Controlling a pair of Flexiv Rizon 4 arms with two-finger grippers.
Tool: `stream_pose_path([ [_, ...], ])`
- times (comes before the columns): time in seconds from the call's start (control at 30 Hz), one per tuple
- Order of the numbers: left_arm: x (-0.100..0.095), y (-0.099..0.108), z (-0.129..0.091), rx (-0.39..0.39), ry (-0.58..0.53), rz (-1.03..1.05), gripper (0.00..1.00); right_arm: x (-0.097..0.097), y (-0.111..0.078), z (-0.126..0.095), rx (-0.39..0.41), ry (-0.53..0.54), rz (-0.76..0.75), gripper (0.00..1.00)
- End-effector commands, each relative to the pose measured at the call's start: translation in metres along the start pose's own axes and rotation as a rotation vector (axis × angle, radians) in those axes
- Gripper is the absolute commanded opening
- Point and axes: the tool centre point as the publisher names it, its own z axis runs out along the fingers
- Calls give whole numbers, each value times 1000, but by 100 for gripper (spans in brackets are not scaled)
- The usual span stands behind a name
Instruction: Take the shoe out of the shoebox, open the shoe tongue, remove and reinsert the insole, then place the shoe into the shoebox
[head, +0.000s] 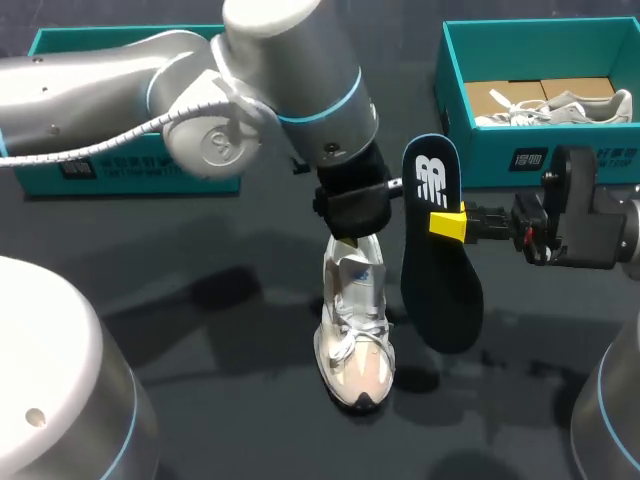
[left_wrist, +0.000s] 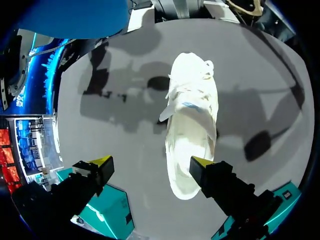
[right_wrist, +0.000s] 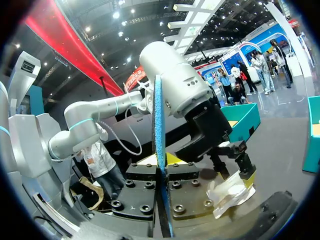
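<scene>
Right gripper (head: 448, 223) clamps dark insole (head: 441, 285), held on edge just right of shoe (head: 356, 335). Shoe sits mid-table (head: 200, 380), toe near. Left gripper (left_wrist: 150, 167) spread wide over heel, gripping nothing. Shoebox (head: 480, 155) far right.

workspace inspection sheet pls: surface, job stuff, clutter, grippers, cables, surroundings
surface: dark table, shadows on it.
job's things: shoe upright on the table, toe toward the robot; insole out, held in the air beside it; left box partly hidden by the left arm; right box holds pale shoes.
clutter: nothing seen.
grippers: left gripper open above the shoe's heel end; right gripper shut on the insole.
cables: grey cable along the left arm.
surroundings: exhibition hall with people and booths beyond the table.
</scene>
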Motion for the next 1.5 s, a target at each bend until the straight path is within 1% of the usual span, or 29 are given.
stream_pose_path([
  [0.03, 10, 7, -1, -16, -105, -31, 100, 2, -1, 1, 0, -4, 0, 0],
  [0.07, 11, 11, -4, 13, -153, -44, 100, 2, -1, 1, 0, -4, 0, 0],
  [0.13, 12, 20, -11, 36, -247, -64, 100, 2, -1, 1, 0, -4, 0, 0],
  [0.17, 12, 23, -13, 44, -272, -69, 100, 2, -1, 1, 0, -4, 0, 0],
  [0.33, 11, 30, -28, 31, -419, -65, 100, 2, -1, 1, 0, -4, 0, 0],
  [0.47, 9, 32, -43, 15, -496, -55, 100, -12, 12, -5, -5, 28, 60, 0],
  [0.6, 14, 35, -50, 4, -586, -27, 100, -32, 27, -9, 22, 64, 122, 0],
  [0.73, 9, 27, -73, -5, -711, -5, 100, -54, 40, -15, 40, 103, 169, 0],
  [0.83, 9, 27, -73, -5, -711, -5, 100, -70, 49, -22, 41, 121, 237, 0],
  [1.2, 9, 27, -73, -5, -711, -5, 100, -70, 49, -22, 41, 121, 237, 0],
  [1.23, 12, 28, -73, 27, -746, 15, 100, -70, 49, -22, 41, 121, 237, 0],
  [1.27, 14, 29, -76, 27, -776, -2, 100, -70, 49, -22, 41, 121, 237, 0],
  [1.3, 15, 30, -78, 19, -807, 13, 100, -74, 50, -20, 21, 122, 258, 0],
  [1.33, 16, 30, -80, 22, -835, 22, 100, -78, 51, -19, 13, 118, 308, 0],
  [1.37, 16, 31, -83, 6, -855, 22, 100, -83, 52, -17, 14, 118, 336, 0],
  [1.43, 18, 32, -87, 4, -905, 36, 100, -91, 53, -14, -8, 124, 394, 0],
  [1.47, 18, 33, -89, -10, -919, 39, 100, -95, 53, -13, 1, 128, 406, 0],
  [1.5, 18, 34, -92, -3, -952, 44, 100, -99, 54, -12, -19, 130, 403, 0],
])
